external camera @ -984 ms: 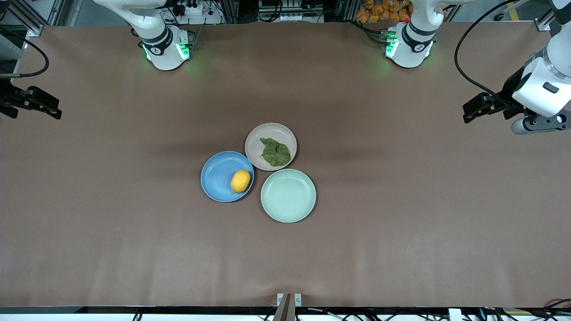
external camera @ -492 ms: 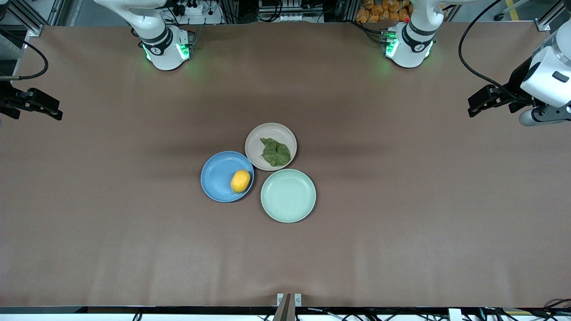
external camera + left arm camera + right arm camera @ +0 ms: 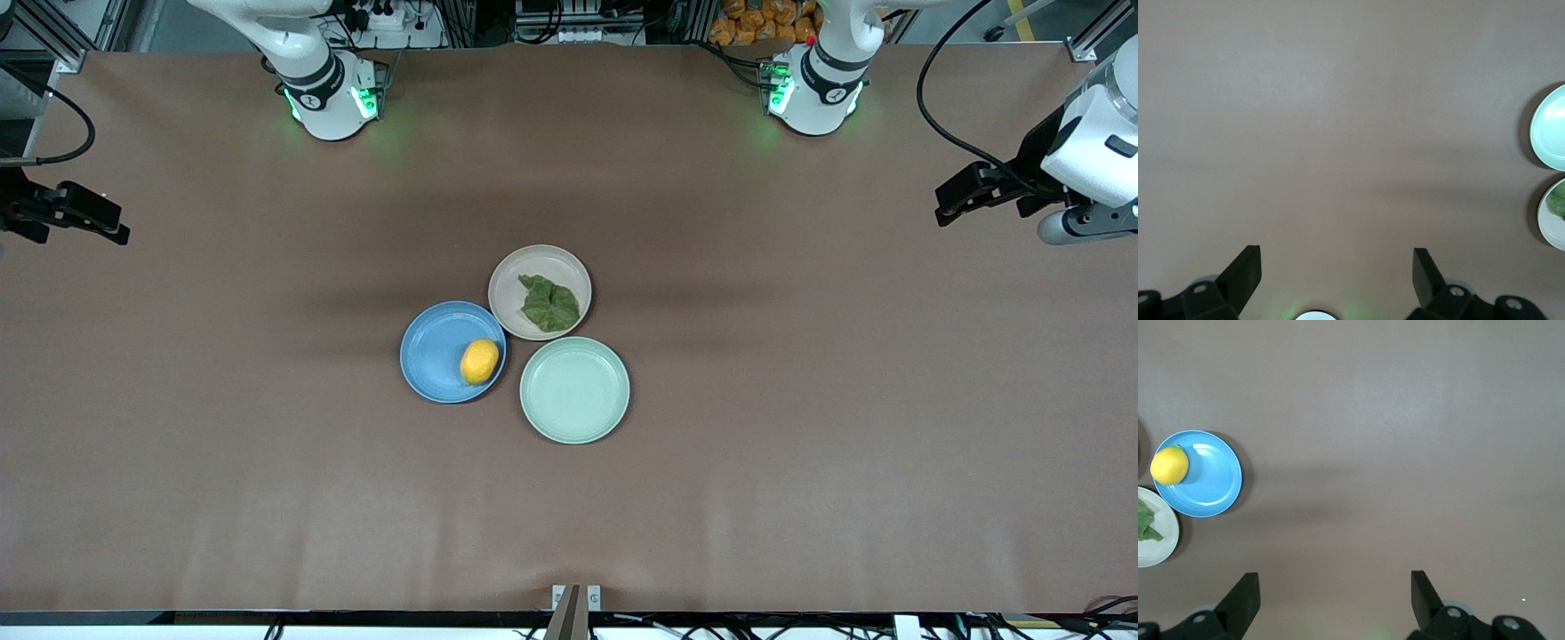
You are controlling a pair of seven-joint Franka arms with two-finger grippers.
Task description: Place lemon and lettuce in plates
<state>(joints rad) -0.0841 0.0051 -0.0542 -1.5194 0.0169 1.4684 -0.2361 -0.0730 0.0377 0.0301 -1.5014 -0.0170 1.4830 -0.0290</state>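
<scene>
Both hands hang over bare tabletop at its two ends, well apart from the plates: the left hand over the left arm's end, the right hand over the right arm's end, each with its fingers spread apart and nothing between them, as both wrist views show; both arms look to be waiting. Taking the group of three touching plates at the middle of the tabletop as a clock face seen from the front camera, the mint-green plate sits at about five o'clock and holds nothing. The blue plate sits at about eight o'clock and the beige-pink plate at about twelve. On the beige-pink plate lies the lettuce, a flat, wrinkled dark green leaf with ragged edges, resting toward that plate's four o'clock side and inside the rim. On the blue plate lies the lemon, a small bright yellow oval, close against the rim at about four o'clock. Judging from this, the task looks finished: both items are in plates and nothing seems left to do.
</scene>
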